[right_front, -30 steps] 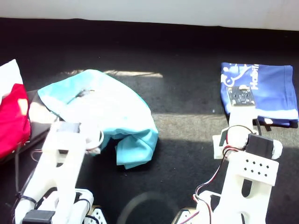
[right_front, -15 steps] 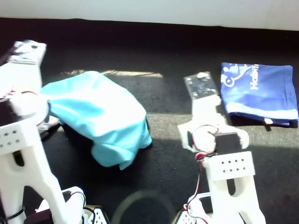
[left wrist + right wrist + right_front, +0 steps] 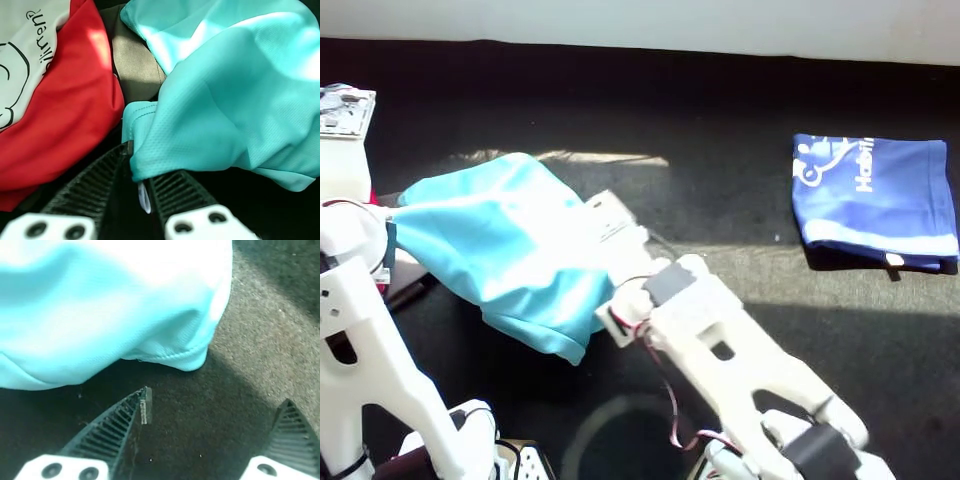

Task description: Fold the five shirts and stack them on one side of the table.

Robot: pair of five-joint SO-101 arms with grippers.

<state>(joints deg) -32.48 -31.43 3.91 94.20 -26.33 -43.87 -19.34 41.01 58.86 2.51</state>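
A turquoise shirt (image 3: 510,250) lies bunched at the table's left of centre, with one corner raised toward the left arm. My left gripper (image 3: 138,162) is shut on a hemmed edge of that turquoise shirt (image 3: 225,100), and in the high view it sits at the shirt's left end (image 3: 388,243). My right gripper (image 3: 216,407) stands open just above the black table cover, close beside the turquoise shirt's (image 3: 110,315) hem, with nothing between its fingers. In the high view the right gripper (image 3: 608,222) is at the shirt's right edge.
A folded blue shirt (image 3: 875,200) lies at the back right. A red and white shirt (image 3: 50,95) lies right beside my left gripper on a dark garment (image 3: 132,60). Black table cover (image 3: 720,120) is bare between the turquoise and blue shirts.
The right arm swung left, from in front of the blue shirt to the turquoise shirt's right edge. The left arm rose and drew the turquoise shirt up and leftward.
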